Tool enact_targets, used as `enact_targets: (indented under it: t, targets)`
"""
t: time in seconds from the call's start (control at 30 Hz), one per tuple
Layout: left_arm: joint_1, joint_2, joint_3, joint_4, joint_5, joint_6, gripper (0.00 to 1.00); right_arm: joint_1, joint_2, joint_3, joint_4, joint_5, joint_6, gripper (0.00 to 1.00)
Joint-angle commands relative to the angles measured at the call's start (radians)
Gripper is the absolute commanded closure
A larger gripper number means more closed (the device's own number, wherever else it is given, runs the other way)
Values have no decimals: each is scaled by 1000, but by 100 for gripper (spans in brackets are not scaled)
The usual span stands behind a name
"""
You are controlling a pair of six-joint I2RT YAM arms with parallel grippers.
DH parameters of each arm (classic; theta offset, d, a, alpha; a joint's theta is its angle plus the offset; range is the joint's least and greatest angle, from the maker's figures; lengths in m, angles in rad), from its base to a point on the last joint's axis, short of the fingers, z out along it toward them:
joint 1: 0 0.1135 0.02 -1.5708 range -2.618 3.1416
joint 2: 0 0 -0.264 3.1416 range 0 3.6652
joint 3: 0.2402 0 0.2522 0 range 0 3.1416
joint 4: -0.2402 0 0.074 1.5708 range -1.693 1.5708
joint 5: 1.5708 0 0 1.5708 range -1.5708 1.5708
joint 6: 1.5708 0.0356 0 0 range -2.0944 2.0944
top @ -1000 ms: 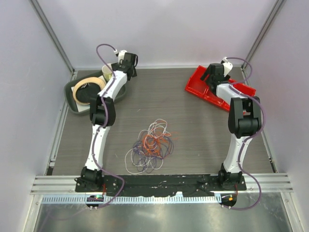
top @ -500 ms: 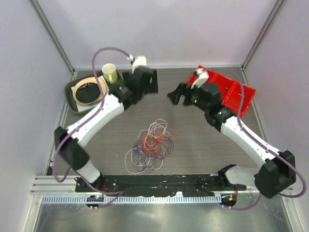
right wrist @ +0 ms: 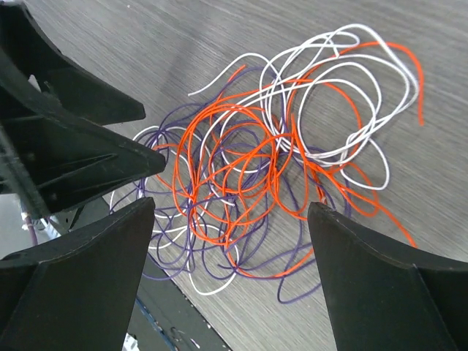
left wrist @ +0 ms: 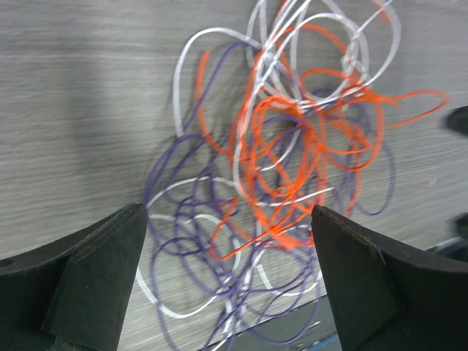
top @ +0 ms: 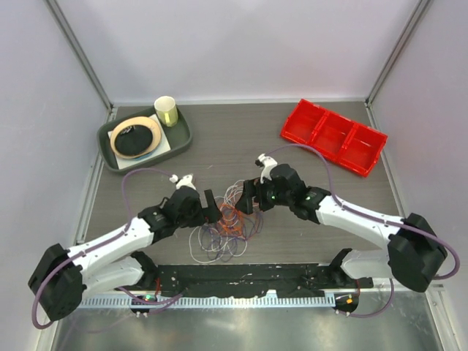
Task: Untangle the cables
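Two wide-open, empty grippers, left gripper (top: pixel 213 208) and right gripper (top: pixel 245 200), flanking tangled thin orange, purple, white cables (top: pixel 228 223) on grey table (top: pixel 219 146); wrist views separate single loops, overhead merges them; left wrist view crops tangle

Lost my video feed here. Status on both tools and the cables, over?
Left tool open, right tool open, one each side of the cables. Cables in one tangle on the table, none held. Nothing in the way.
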Motion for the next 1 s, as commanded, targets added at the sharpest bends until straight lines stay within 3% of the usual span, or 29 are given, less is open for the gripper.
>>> enact_targets:
  t: [0.0,0.07,0.1,0.17,0.2,0.23,0.3,0.37,0.4,0.43,0.5,0.6,0.63,0.67,0.77,0.97]
  targets:
    - [-2,68,-6,254,87,-63,3,22,71,-11,107,49,73,9]
    - [0,121,7,283,95,-60,12,22,103,-1,118,66,93,11]
    - [0,166,15,286,90,-60,22,22,141,8,113,74,96,12]
    - [-2,211,35,298,93,-61,33,22,180,40,112,69,105,14]
    - [0,242,43,298,101,-58,57,22,215,48,115,65,108,16]
    - [0,248,59,282,103,-51,68,22,230,52,119,74,119,20]
    - [-2,244,81,245,87,-29,89,22,270,65,122,111,160,25]
    - [0,204,99,191,34,-20,96,24,290,69,139,132,173,39]
    - [-2,187,101,179,21,-17,100,22,295,71,144,135,187,46]
    - [0,149,100,163,2,-15,100,24,301,74,152,135,184,70]
    - [0,118,115,131,-35,-9,100,24,286,80,146,173,188,98]
    - [1,47,182,-4,-167,14,100,22,188,78,84,365,179,99]
    - [0,31,201,-75,-214,23,100,21,127,91,-4,443,176,99]
    - [0,-3,221,-112,-309,26,100,19,96,97,-47,574,170,99]
    - [0,-60,296,-247,-515,19,100,-8,-28,109,-178,779,164,99]
    - [1,-129,402,-323,-676,51,100,-146,-225,158,-357,965,141,99]
